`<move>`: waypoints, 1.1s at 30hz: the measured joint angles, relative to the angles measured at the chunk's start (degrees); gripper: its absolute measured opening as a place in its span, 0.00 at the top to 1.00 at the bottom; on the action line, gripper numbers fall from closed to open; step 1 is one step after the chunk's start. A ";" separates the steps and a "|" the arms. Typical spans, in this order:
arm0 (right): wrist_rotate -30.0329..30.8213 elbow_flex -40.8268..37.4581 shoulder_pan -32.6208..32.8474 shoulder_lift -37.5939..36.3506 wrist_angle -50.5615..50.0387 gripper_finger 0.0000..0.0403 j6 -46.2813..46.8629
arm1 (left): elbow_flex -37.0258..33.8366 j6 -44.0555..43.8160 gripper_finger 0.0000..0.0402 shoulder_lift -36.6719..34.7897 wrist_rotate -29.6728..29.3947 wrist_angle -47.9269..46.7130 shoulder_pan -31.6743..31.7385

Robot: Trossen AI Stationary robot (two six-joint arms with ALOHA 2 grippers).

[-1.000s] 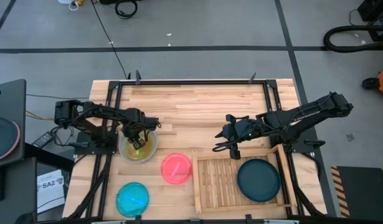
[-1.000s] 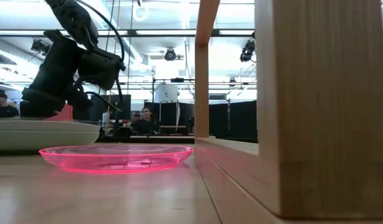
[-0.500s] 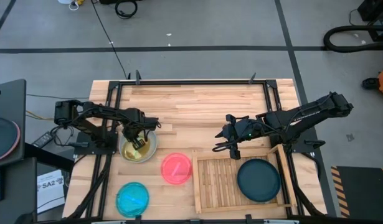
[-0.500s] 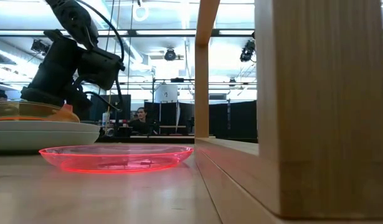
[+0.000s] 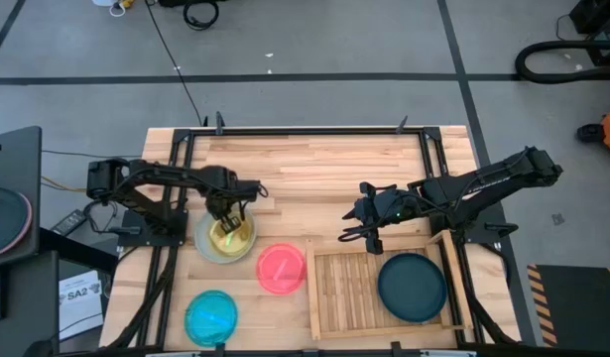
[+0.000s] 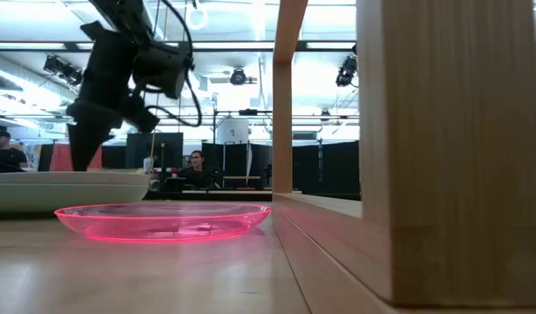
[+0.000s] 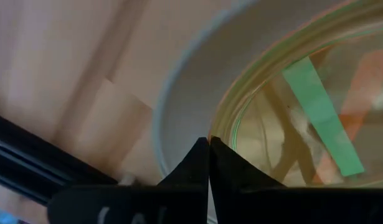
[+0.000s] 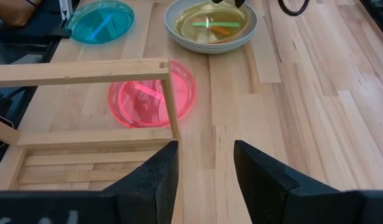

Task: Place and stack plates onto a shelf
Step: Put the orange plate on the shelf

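Pinching the yellow-green plate (image 5: 228,236) rim, left gripper (image 5: 232,209) jaws nearly together

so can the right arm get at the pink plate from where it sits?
Probably yes. The right gripper hangs open just beyond the shelf, and the pink plate lies bare on the table beside the shelf's rim. Only the shelf's corner post stands near the path.

A small plate (image 5: 230,236) sits in a big plate (image 5: 203,244). Two more plates (image 5: 282,268) (image 5: 211,316) lie left of the shelf (image 5: 346,292). One plate (image 5: 412,287) is on the shelf.
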 joint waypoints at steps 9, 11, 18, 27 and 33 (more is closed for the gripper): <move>0.17 0.00 -0.05 0.00 0.32 0.60 0.00 | 6.23 5.43 0.99 0.00 -12.51 -0.20 -0.24; 0.17 0.00 -0.18 -0.01 0.61 0.60 -0.01 | 7.67 6.69 0.99 0.00 -13.28 -0.19 -0.24; 2.27 0.00 -2.20 -0.01 4.16 0.60 -1.47 | 13.21 9.20 0.99 0.00 -13.56 0.68 -0.24; 4.50 0.00 -7.31 -0.01 9.42 0.60 -5.14 | 17.07 11.53 0.99 0.00 -12.98 11.51 0.18; 4.50 0.00 -11.35 -0.01 10.54 0.60 -4.98 | 17.05 10.26 0.99 0.00 -12.97 20.86 0.81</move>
